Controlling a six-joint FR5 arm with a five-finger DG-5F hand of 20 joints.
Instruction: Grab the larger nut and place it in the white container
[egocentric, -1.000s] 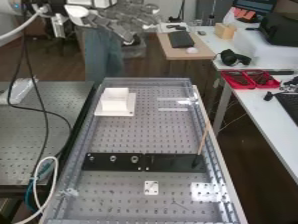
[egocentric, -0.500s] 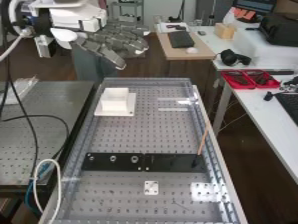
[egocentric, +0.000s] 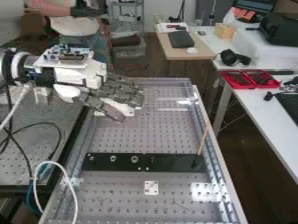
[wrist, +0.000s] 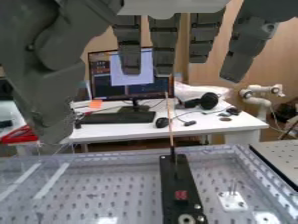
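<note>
In the high view the hand is above the bench's far left part, its fingers extended and relaxed, hiding most of the white container. The larger nut stands on the flat black bar, between the smaller nut and the bearing. In the wrist view the hand has straight fingers with nothing between them and the thumb. The black bar runs away below, with a round metal part on its near end.
A thin wooden stick rises from the bar's right end. A small white plate lies on the perforated bench. Raised clear rails edge the bench. Cables hang at the left. A side table holds red trays.
The hand has come down from the upper left towards the bench and now covers much of the white container. The nuts and the bearing have not moved.
</note>
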